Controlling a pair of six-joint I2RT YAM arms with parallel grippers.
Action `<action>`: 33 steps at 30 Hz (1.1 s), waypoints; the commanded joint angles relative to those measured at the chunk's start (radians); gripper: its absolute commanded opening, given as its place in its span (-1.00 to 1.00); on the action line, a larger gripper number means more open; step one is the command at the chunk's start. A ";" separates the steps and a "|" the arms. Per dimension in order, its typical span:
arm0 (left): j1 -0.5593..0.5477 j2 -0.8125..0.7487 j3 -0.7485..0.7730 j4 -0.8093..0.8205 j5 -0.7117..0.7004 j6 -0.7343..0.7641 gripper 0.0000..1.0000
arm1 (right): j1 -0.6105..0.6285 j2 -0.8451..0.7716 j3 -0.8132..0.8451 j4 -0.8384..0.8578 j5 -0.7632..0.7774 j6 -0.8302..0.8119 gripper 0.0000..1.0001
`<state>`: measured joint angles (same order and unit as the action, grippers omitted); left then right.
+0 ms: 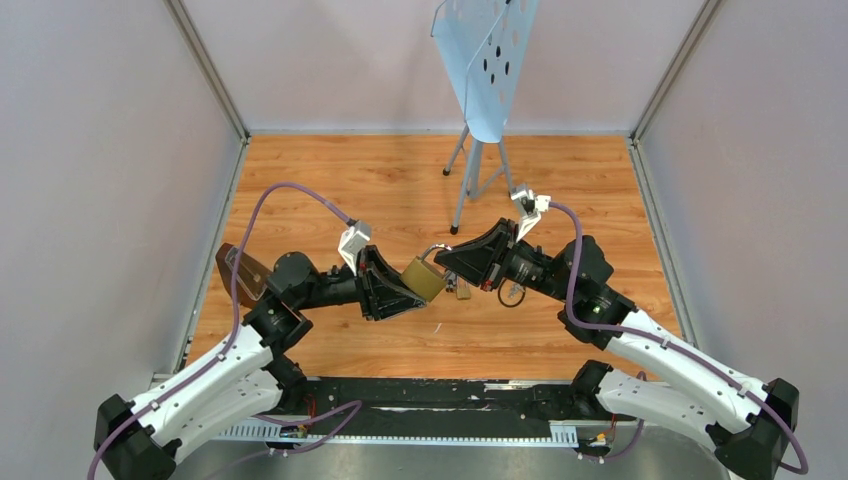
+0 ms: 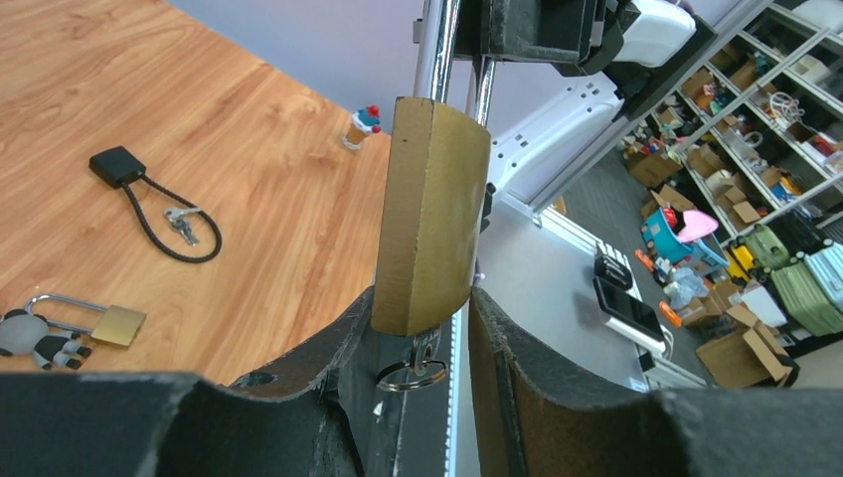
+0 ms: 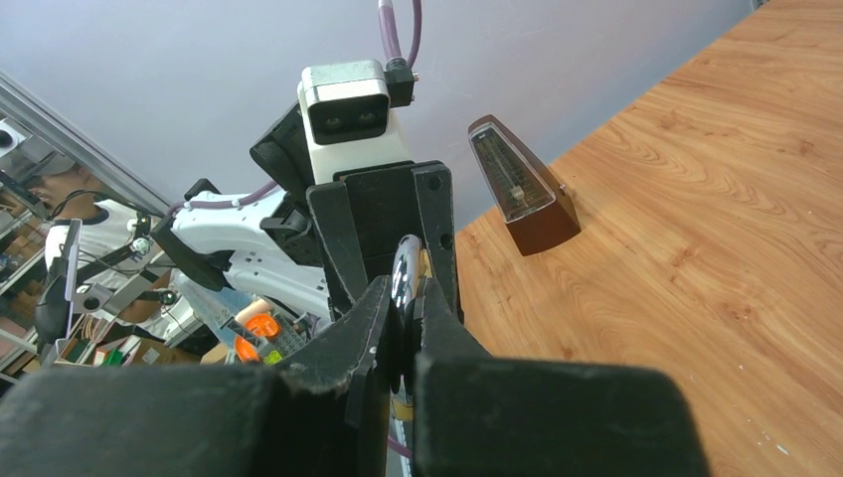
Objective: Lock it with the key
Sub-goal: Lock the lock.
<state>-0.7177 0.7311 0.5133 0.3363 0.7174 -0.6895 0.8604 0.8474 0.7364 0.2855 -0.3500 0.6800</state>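
Note:
The brass padlock (image 1: 424, 279) hangs in the air between my two arms, well above the wooden table (image 1: 560, 190). My left gripper (image 1: 400, 292) is closing on the lower end of the padlock body (image 2: 432, 214), with a finger at each side. The small silver key (image 2: 425, 348) sticks out of the padlock's underside between those fingers, and a thin split ring (image 2: 412, 376) hangs from it. My right gripper (image 1: 447, 260) is shut on the steel shackle (image 3: 406, 266), pinched between its fingertips (image 3: 434, 298). The shackle's two legs (image 2: 442, 50) rise from the body.
A brown metronome (image 1: 240, 272) stands at the table's left edge. A blue music stand (image 1: 485, 60) rises at the back. On the table lie a black cable lock (image 2: 119, 167) with keys (image 2: 181, 225), a smaller padlock (image 2: 114, 325), a plush toy (image 2: 25, 336) and a small figure (image 2: 363, 124).

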 commanded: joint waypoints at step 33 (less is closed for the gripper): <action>0.023 -0.164 -0.034 -0.208 -0.053 0.032 -1.00 | 0.000 -0.084 -0.015 0.364 0.128 -0.063 -1.00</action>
<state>-0.6987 0.5800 0.4885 0.2058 0.7006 -0.6750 0.8623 0.8169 0.6857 0.4473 -0.2916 0.6449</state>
